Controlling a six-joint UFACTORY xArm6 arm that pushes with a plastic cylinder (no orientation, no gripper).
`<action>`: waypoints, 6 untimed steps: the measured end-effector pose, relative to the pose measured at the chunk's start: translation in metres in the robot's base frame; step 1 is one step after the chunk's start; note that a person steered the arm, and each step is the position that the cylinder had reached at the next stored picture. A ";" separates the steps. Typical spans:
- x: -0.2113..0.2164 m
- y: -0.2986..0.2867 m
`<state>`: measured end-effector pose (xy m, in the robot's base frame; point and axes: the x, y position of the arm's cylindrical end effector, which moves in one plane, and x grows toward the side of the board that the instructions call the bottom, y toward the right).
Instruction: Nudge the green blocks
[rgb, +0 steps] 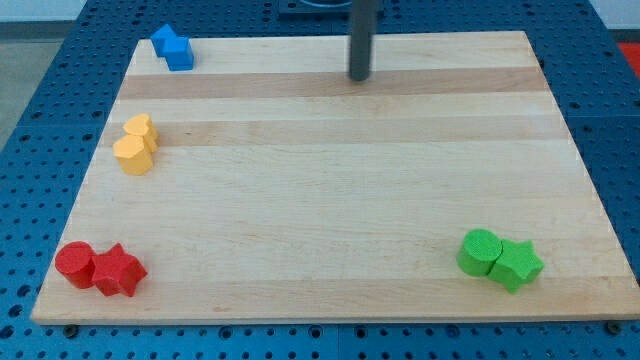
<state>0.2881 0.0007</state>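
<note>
Two green blocks sit together near the view's bottom right: a green cylinder (479, 251) and a green star (517, 264) touching its right side. My tip (360, 76) rests on the board near the view's top, right of centre, far from the green blocks, which lie well below it and to the right.
The wooden board (330, 170) lies on a blue pegboard table. Two blue blocks (172, 47) sit at the top left corner. Two yellow blocks (136, 144) sit by the left edge. A red cylinder (75, 264) and a red star (118, 271) sit at the bottom left.
</note>
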 end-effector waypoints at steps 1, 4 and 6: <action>0.050 -0.023; 0.255 0.010; 0.267 0.064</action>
<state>0.5551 0.0650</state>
